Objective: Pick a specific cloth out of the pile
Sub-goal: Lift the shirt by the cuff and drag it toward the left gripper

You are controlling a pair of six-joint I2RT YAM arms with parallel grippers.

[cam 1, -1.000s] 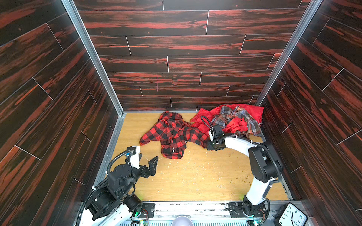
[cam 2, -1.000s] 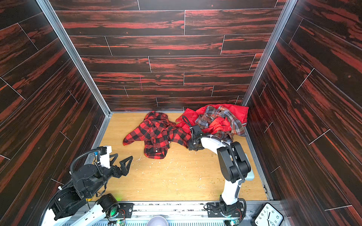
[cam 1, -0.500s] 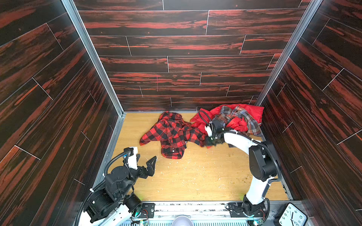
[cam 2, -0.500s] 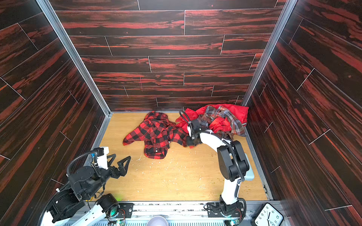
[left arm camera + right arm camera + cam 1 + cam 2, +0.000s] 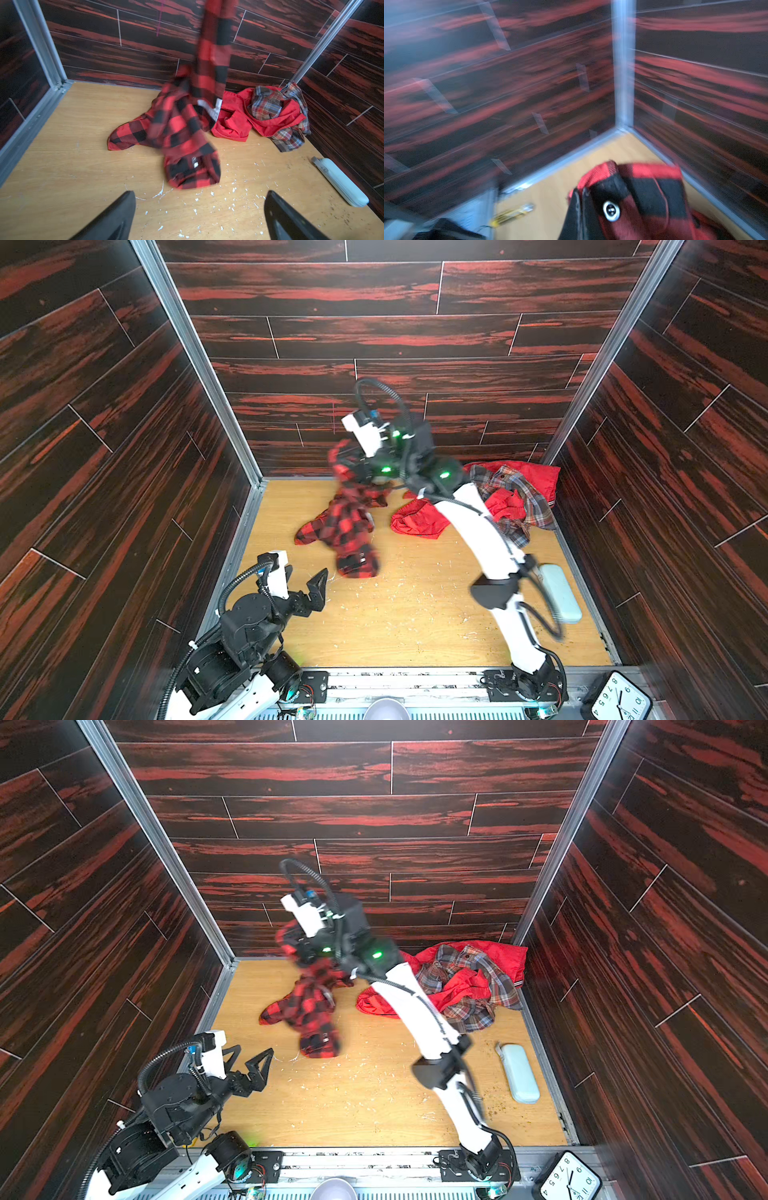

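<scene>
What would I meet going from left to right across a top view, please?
The left arm's fingers → the checked shirt → the pile of clothes → the clock.

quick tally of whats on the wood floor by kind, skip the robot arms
checked shirts: 2, the buffalo-check shirt and the plaid shirt
plain red garment: 1
pale blue case: 1
yellow-handled tool: 1
total: 5
</scene>
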